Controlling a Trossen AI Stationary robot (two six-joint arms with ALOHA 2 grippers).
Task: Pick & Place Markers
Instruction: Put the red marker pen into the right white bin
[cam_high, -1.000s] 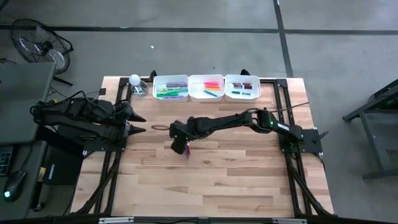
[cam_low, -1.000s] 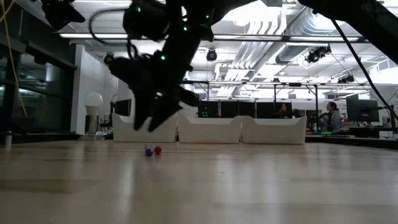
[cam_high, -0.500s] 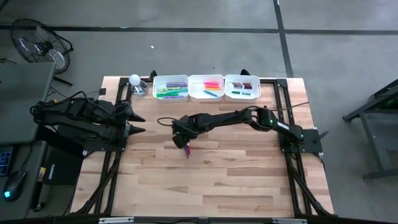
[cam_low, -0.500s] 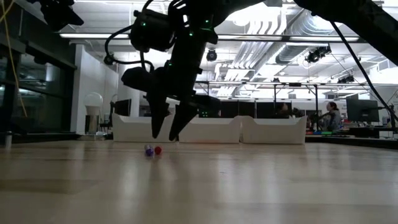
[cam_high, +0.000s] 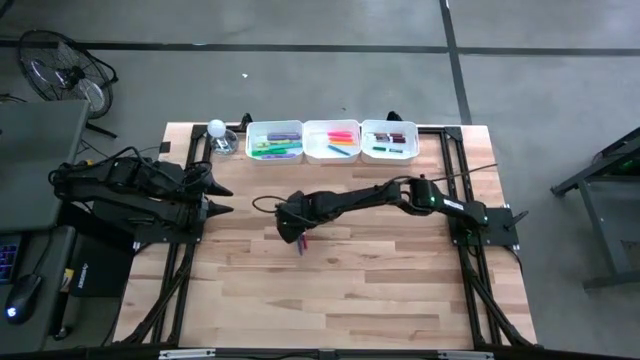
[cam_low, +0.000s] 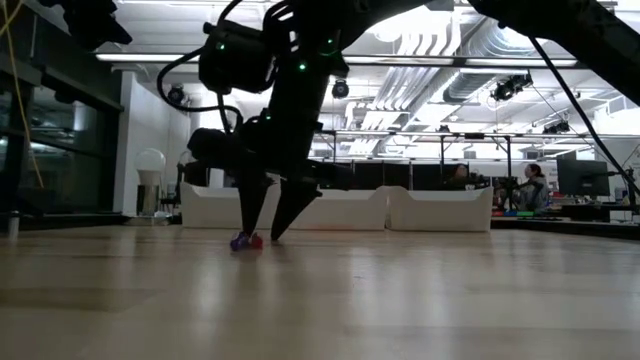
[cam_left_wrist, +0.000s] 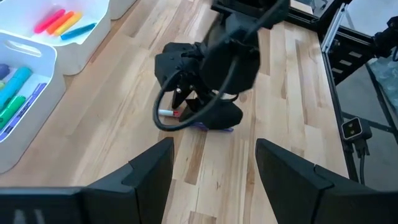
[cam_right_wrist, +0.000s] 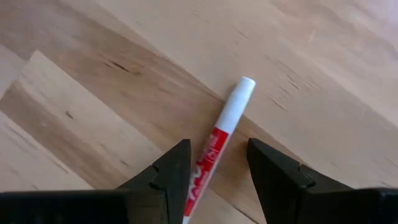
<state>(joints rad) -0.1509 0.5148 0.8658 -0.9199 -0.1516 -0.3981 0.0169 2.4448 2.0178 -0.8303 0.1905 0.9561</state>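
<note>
Two dark fingers of the right gripper (cam_right_wrist: 214, 163) are spread astride a slim red-and-white plastic marker (cam_right_wrist: 219, 142), laid on pale grained butcher-block table (cam_high: 350, 290).

The high view looks down at a slant on the whole desk (cam_high: 330, 290). The low view sits at desk-top height, facing level across to the white trays (cam_low: 335, 208) and the room beyond. Each wrist view looks forward past its own fingers; only the right one shows the red marker (cam_right_wrist: 217, 146) closely.
</note>
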